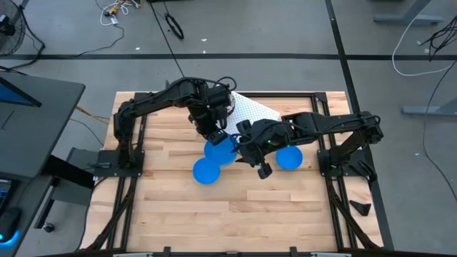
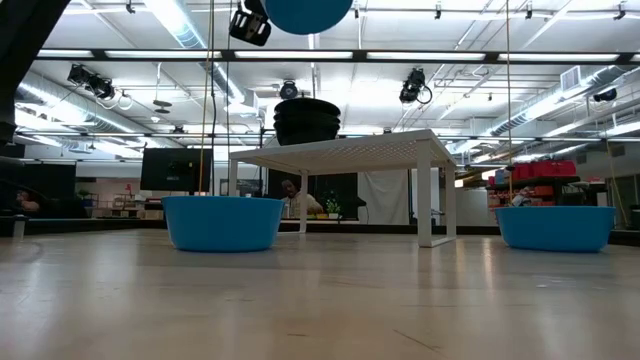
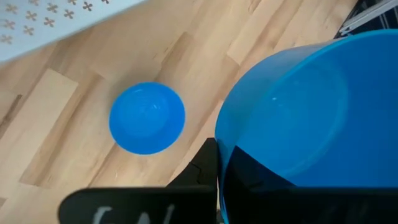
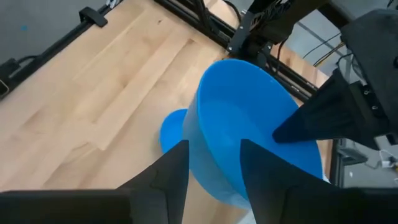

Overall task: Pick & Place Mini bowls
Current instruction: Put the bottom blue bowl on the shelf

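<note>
Blue bowl (image 1: 221,150) is held aloft, pinched at its rim by left gripper (image 1: 215,135), with right gripper (image 1: 240,148) still part open around the rim.

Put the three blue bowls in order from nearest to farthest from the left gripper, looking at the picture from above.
1. The lifted blue bowl: mid-table, right at the left gripper, which holds its rim.
2. The near blue bowl: on the table just below the lifted one, slightly toward the left arm's side.
3. The far blue bowl: on the table on the right arm's side, clearly farthest.
</note>
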Motion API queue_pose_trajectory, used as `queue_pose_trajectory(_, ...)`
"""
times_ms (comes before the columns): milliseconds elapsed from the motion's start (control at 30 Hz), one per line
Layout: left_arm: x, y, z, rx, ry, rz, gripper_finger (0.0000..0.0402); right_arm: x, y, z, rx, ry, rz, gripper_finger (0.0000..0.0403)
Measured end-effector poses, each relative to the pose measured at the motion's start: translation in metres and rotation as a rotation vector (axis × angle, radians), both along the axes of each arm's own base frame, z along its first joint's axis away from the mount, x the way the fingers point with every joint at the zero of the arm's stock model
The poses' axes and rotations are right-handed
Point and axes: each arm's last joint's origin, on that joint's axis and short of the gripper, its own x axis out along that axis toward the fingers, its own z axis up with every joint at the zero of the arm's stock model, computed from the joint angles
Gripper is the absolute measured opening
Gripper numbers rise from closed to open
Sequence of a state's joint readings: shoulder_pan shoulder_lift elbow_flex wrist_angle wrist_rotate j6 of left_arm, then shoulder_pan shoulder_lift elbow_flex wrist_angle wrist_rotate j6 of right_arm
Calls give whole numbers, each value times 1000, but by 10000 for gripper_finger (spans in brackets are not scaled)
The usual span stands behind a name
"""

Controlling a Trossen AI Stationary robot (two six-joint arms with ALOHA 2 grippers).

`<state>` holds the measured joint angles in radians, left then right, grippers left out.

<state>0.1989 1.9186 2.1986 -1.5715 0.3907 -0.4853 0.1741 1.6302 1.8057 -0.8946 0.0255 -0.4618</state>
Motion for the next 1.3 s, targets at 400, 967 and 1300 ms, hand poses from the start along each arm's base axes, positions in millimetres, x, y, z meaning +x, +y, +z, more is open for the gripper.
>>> queue_pose_trajectory(400,0,0,0,-4,-11,-26,4,-1,0,-1,-55,11,42,126)
queue_pose_trajectory(967,4,-16,-22,-9,71,-91,4,3,14,-23,-43,50,91,95)
queue_pose_trajectory(1300,4,-17,-30,-69,113,-56,4,6,13,-27,-18,35,88,96)
